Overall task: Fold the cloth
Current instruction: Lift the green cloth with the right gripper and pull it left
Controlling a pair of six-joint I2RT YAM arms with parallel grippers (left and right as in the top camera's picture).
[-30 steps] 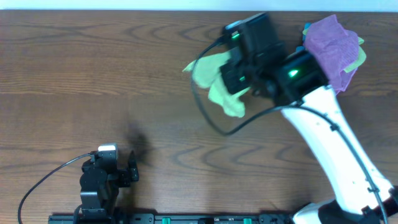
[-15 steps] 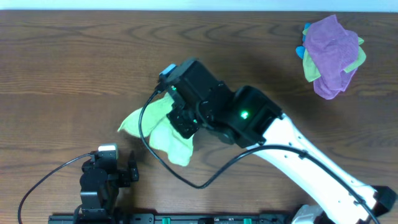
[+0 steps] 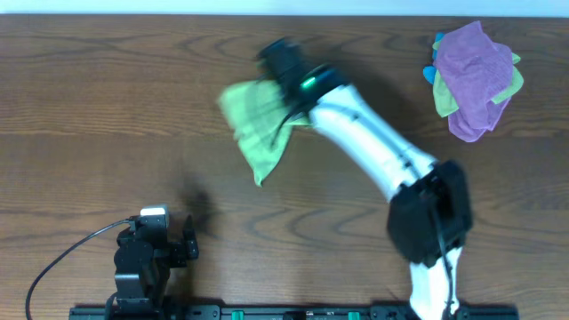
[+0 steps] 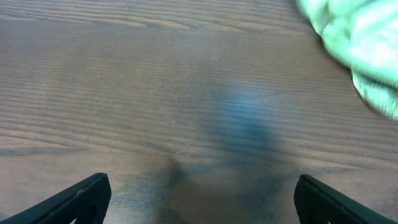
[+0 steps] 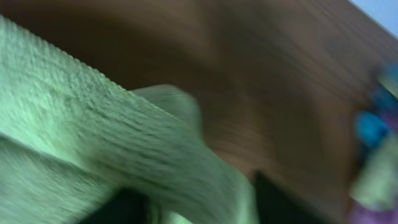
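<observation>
The cloth (image 3: 258, 124), lime green and crumpled, lies spread toward the far middle of the table, with one corner pointing at the near side. My right gripper (image 3: 272, 75) is blurred with motion at the cloth's far right edge. In the right wrist view the cloth (image 5: 93, 143) drapes across and between the two dark fingers (image 5: 283, 199) of the right gripper (image 5: 199, 205), which stand apart. My left gripper (image 3: 158, 247) sits near the front left edge, far from the cloth. It is open (image 4: 202, 199) over bare wood, and the cloth (image 4: 354, 43) shows at the top right of its view.
A purple cloth bunched with a duller yellow-green one (image 3: 476, 76) lies at the far right corner; it appears blurred at the right edge (image 5: 379, 155) of the right wrist view. The right arm (image 3: 373, 151) stretches diagonally across the table's right half.
The right arm has swung from the near middle to the far middle, taking the cloth with it. Its jaws have parted. The left arm has not moved.
</observation>
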